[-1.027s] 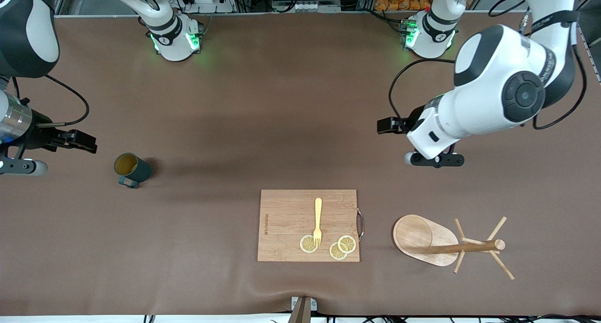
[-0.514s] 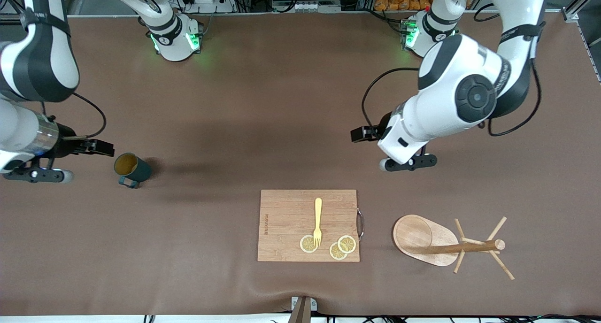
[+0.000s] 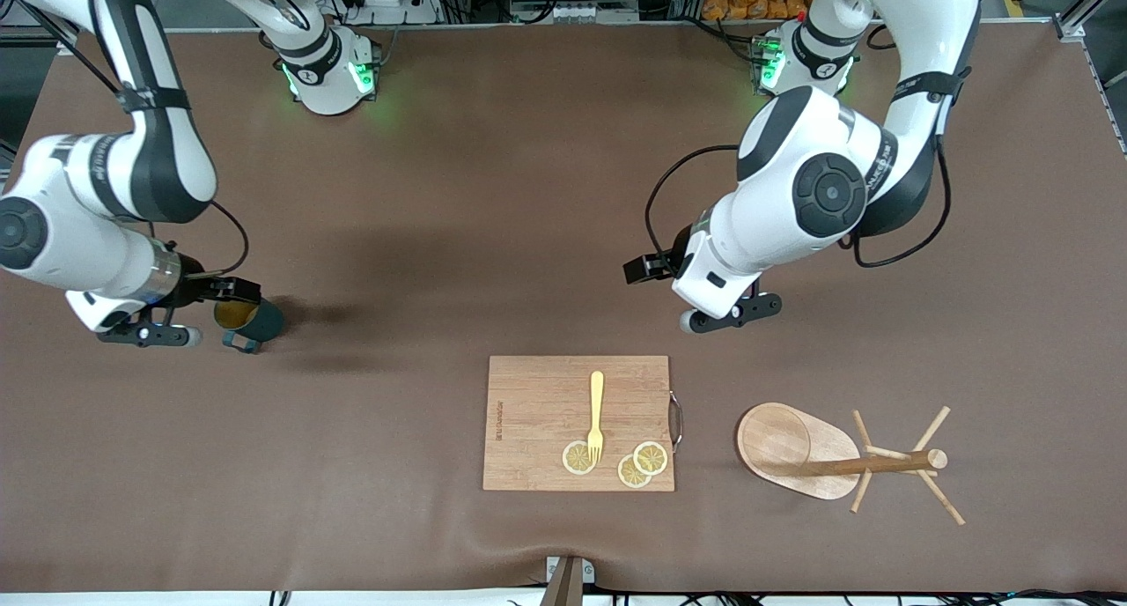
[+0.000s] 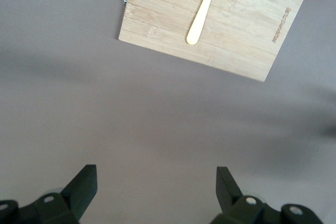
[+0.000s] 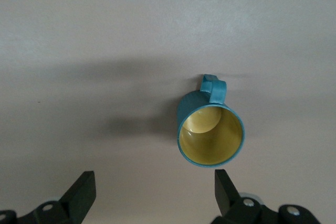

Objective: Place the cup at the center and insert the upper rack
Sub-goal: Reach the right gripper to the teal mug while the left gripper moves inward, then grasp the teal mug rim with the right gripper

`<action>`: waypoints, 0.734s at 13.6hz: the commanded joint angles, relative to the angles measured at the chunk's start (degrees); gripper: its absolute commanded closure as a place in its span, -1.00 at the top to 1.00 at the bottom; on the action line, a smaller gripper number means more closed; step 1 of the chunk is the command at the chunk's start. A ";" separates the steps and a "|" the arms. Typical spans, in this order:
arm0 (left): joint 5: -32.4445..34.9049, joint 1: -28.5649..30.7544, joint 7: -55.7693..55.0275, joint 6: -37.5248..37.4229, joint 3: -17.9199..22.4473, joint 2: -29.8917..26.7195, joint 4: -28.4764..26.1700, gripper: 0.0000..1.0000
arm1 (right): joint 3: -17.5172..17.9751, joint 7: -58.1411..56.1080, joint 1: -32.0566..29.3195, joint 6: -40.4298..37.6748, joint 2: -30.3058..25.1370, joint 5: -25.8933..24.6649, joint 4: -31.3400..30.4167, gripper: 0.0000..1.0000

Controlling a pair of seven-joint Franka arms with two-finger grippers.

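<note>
The dark teal cup (image 3: 257, 322) stands upright on the brown table toward the right arm's end, its handle toward the front camera. In the right wrist view the cup (image 5: 210, 129) shows its yellowish inside. My right gripper (image 3: 239, 289) is open and empty, still well above the cup, and the cup shows just ahead of one of its fingertips (image 5: 226, 190) in the wrist view. The upper rack (image 3: 797, 452), a wooden mug tree, rests on its oval base toward the left arm's end. My left gripper (image 3: 641, 269) is open and empty over bare table, above the cutting board's edge in the front view.
A rectangular wooden cutting board (image 3: 537, 395) lies at the middle near the front camera, with a yellow fork (image 3: 596, 412) and lemon slices (image 3: 650, 457) on it. The board (image 4: 236, 30) and fork (image 4: 202, 11) also show in the left wrist view.
My right gripper has moved in from the table's end and down, but is still well above the cup. My left gripper has moved toward the table's middle. The cup and the rack have not moved.
</note>
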 commanded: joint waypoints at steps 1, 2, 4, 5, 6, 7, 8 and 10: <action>-0.23 -1.29 -7.31 2.83 0.26 1.74 1.63 1.00 | 0.20 -1.04 -0.34 5.64 -1.64 0.92 -6.28 0.86; -0.23 -1.99 -8.20 4.24 0.44 1.92 1.63 1.00 | 0.20 -1.04 -0.25 7.31 -1.20 0.92 -7.52 0.74; -0.41 -2.26 -13.80 6.36 0.44 2.71 2.15 1.00 | 0.20 -1.04 -0.52 9.43 -0.76 0.92 -8.67 0.56; -0.32 -2.26 -16.62 7.24 0.44 3.32 2.85 1.00 | 0.20 -1.04 -0.87 9.87 -0.33 0.92 -8.76 0.53; -0.41 -2.26 -17.78 8.03 0.27 3.76 3.21 1.00 | 0.20 -0.95 -1.39 10.57 0.29 0.92 -9.02 0.53; -0.32 -2.70 -17.96 8.91 0.18 4.38 3.30 1.00 | 0.20 -0.43 -1.40 11.71 0.99 0.92 -9.63 0.51; -0.32 -3.49 -18.05 9.35 0.44 4.56 3.30 1.00 | 0.11 -0.17 -1.31 13.03 1.61 0.92 -10.16 0.40; -0.32 -3.84 -18.49 9.62 0.44 4.82 3.30 1.00 | 0.11 0.01 -1.48 14.35 2.93 1.01 -10.25 0.29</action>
